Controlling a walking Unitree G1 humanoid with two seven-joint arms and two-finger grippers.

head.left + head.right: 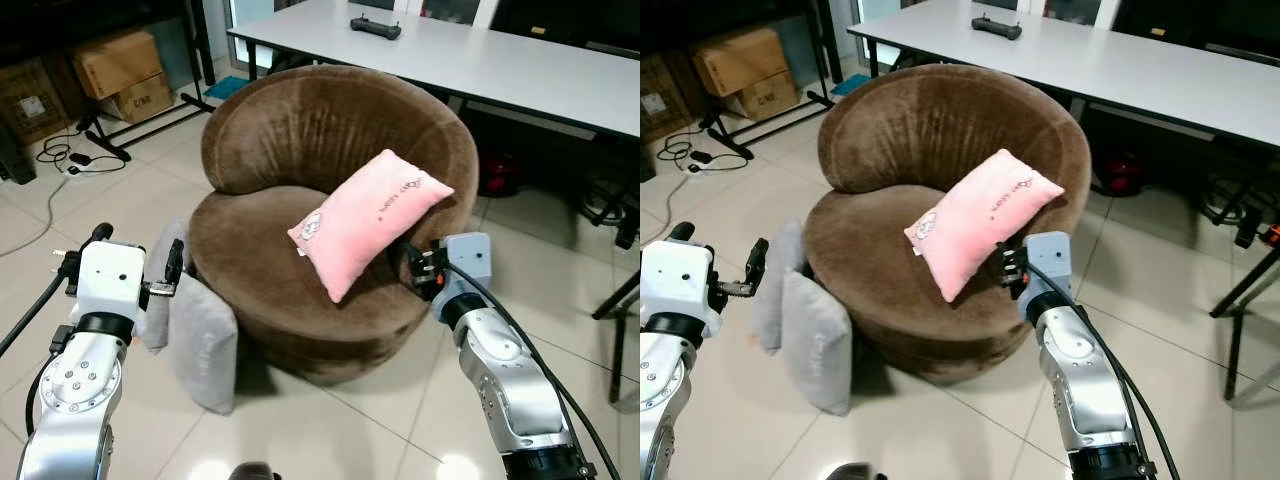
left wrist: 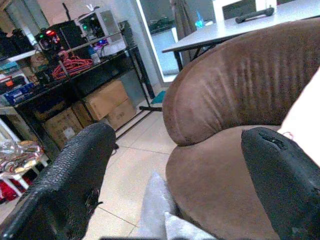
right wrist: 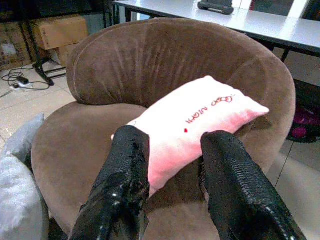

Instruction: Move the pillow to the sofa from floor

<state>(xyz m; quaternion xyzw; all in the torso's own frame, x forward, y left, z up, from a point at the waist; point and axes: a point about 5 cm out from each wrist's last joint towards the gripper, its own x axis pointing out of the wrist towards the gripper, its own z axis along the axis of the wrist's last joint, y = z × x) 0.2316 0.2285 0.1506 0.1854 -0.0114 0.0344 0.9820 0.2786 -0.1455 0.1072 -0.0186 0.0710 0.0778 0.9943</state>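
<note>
The pink pillow lies on the brown sofa, leaning up against the sofa's side and back. The right gripper is just in front of the pillow's low end. Its two black fingers are spread apart with the pillow's edge between their tips, and you cannot tell if they touch it. They do not squeeze it. The left gripper is off to the other side of the sofa, up above two grey pillows. Its fingers are wide apart and hold nothing. The grey pillows stand on the floor and lean on the sofa's front, right under those fingers. Past the sofa, far from both sets of fingers, is a long white worktop with a black controller on it. Brown boxes sit on the floor far beyond the left fingers, near some black wires.
</note>
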